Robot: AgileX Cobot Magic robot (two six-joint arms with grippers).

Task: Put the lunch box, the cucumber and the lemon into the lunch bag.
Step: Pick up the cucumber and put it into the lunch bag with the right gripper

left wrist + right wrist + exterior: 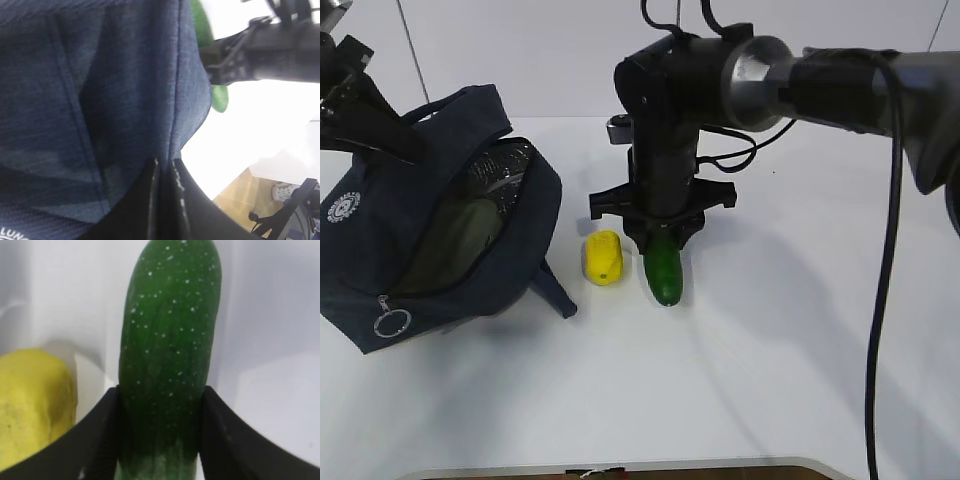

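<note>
The navy lunch bag (380,250) lies open at the left, and the lunch box (470,232) with its pale green lid shows inside it. My left gripper (408,148) is shut on the bag's upper edge; in the left wrist view the gripper (164,167) pinches the lunch bag's navy fabric (100,100). The yellow lemon (603,257) lies on the table beside the cucumber (666,278). My right gripper (663,235) is shut on the cucumber from above. In the right wrist view both sides of the gripper (160,410) press the cucumber (172,330), with the lemon (35,405) to its left.
The white table (770,350) extends to the right and front of the cucumber. The bag's strap (555,292) sticks out toward the lemon. My right arm (820,75) crosses in from the upper right with a hanging cable (880,300).
</note>
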